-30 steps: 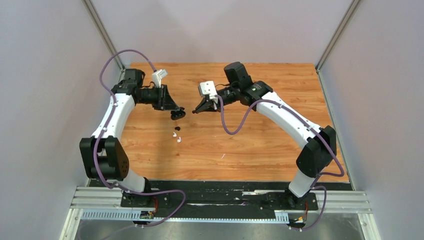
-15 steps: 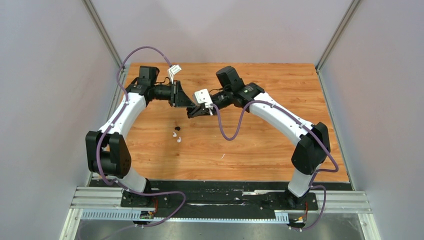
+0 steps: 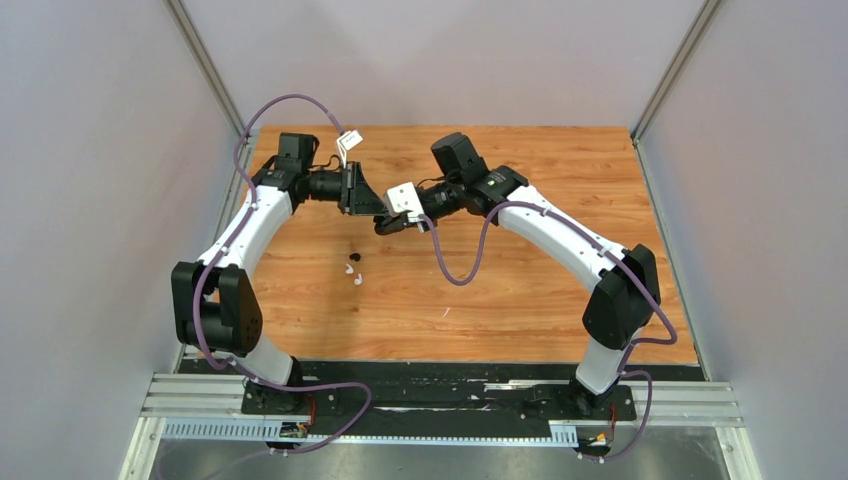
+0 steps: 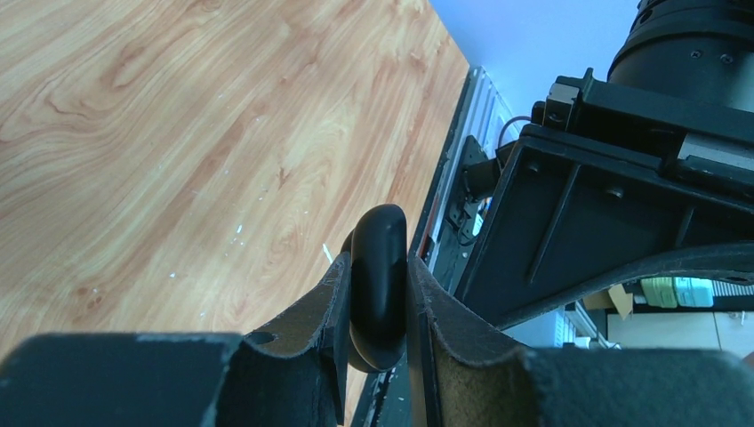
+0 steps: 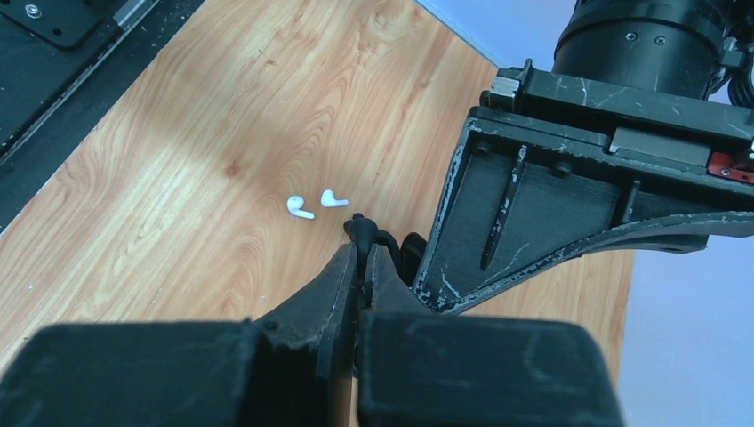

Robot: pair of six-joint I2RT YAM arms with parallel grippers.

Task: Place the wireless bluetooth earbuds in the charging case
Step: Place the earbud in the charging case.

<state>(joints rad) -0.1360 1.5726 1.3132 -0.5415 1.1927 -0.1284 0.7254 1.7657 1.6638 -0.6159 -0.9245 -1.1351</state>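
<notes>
The left end effector (image 4: 378,265) is clamped on the black charging case (image 4: 381,231), which stands on edge between its fingers, held in the air above the tabletop (image 3: 520,290). Whether the lid is up cannot be told. The right end effector (image 5: 363,258) has its fingers pressed together on a tiny black earbud (image 5: 362,228), whose tip sticks out beyond the fingertips. In the top view the two end effectors meet tip to tip over the far middle of the tabletop. Below them, toward the arm bases, two white earbuds (image 5: 300,208) lie just beside each other on the wood. A second black earbud (image 3: 353,251) lies near them.
</notes>
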